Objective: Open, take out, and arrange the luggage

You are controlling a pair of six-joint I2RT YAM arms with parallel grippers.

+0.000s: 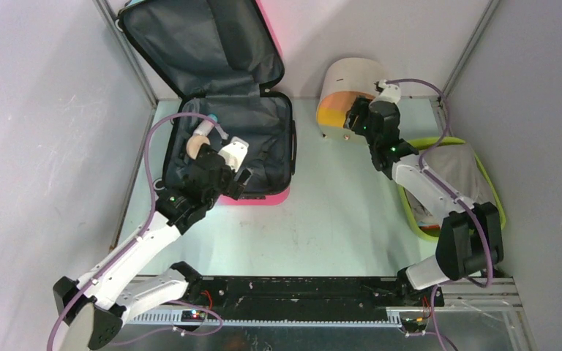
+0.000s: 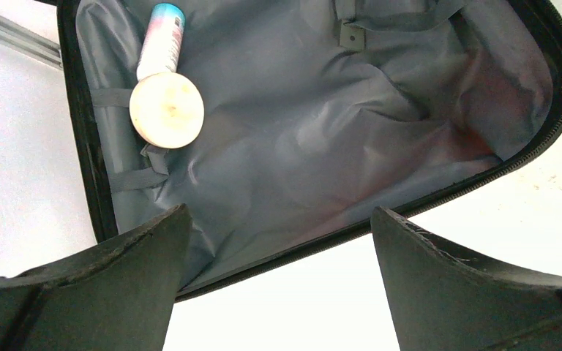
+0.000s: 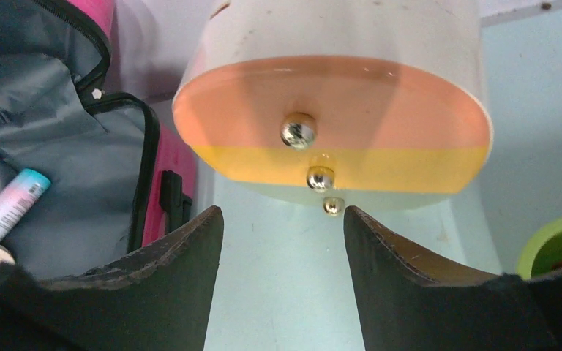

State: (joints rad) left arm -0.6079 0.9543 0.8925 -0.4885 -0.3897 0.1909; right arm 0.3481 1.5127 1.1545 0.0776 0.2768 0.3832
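Note:
The luggage [image 1: 263,124] lies open at the back left, its pink-edged lid leaning on the back wall and its dark grey lining [image 2: 336,124] facing up. Inside lie a white tube with a teal end [image 2: 161,40] and a round beige disc [image 2: 167,110]. My left gripper [image 1: 238,179] hangs open over the luggage's near rim, nothing between its fingers [image 2: 278,219]. My right gripper [image 1: 355,117] is open and empty just in front of the beige cylinder [image 1: 351,77]. The cylinder's orange-yellow face [image 3: 380,110], with three metal studs [image 3: 298,133], lies just beyond the fingertips of the right gripper [image 3: 284,216].
A lime-green tray [image 1: 410,208] holding grey cloth [image 1: 454,172] sits at the right, under my right arm. Grey walls close in the table on the left, right and back. The luggage's pink side [image 3: 175,157] lies left of the cylinder.

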